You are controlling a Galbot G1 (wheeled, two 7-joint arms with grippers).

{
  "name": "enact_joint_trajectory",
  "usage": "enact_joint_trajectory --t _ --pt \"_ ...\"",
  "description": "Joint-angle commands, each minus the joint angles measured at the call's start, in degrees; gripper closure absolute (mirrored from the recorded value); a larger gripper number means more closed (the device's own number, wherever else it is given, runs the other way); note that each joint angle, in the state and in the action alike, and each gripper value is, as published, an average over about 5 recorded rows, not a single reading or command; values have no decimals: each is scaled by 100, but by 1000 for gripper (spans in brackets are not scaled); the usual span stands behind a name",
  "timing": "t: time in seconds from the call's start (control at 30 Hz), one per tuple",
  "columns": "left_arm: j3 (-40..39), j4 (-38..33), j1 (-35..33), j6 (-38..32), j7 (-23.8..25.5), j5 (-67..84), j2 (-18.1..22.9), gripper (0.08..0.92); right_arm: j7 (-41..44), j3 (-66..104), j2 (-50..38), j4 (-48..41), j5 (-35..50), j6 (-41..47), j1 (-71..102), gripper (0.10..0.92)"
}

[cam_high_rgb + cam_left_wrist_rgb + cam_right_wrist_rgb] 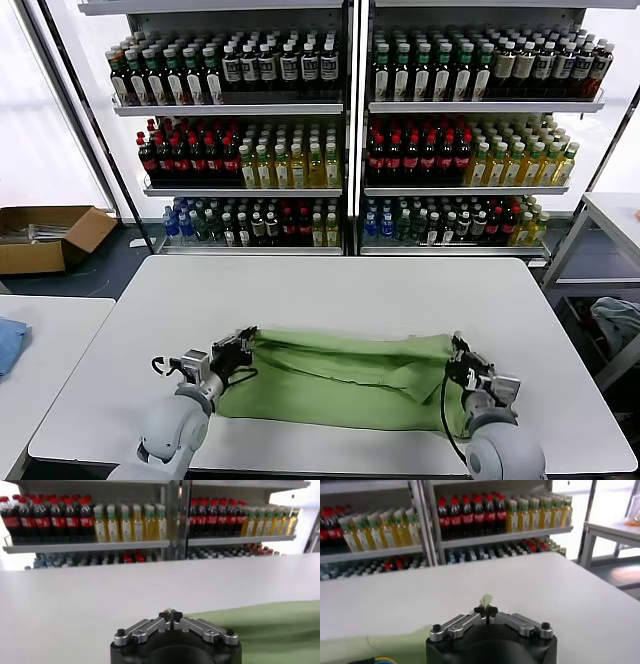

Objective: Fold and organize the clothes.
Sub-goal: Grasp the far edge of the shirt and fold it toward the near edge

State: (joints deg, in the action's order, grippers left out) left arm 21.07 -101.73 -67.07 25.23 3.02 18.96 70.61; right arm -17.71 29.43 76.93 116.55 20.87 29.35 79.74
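The clothes, a light green shirt, lie as a long folded band across the near part of the white table. My left gripper is at the band's far left corner, jaws shut with a pale sliver of cloth between the tips. In the left wrist view the left gripper has the green cloth running off to one side. My right gripper is at the far right corner. In the right wrist view the right gripper is shut on a green tuft of the clothes. No collar, buttons or print show.
Shelves of bottles stand behind the table. A cardboard box sits on the floor at the left. A blue cloth lies on the left side table. Another table stands at the right.
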Motion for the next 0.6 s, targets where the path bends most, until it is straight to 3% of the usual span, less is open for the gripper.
enact_joint_trajectory --t 0.03,0.6 --pt "86 -225 -367 24 73 -226 62 916 -37 -3 54 28 -260 -94 494 916" --pt "215 -391 -442 -87 218 -661 153 905 68 -313 119 -623 -647 -378 351 889"
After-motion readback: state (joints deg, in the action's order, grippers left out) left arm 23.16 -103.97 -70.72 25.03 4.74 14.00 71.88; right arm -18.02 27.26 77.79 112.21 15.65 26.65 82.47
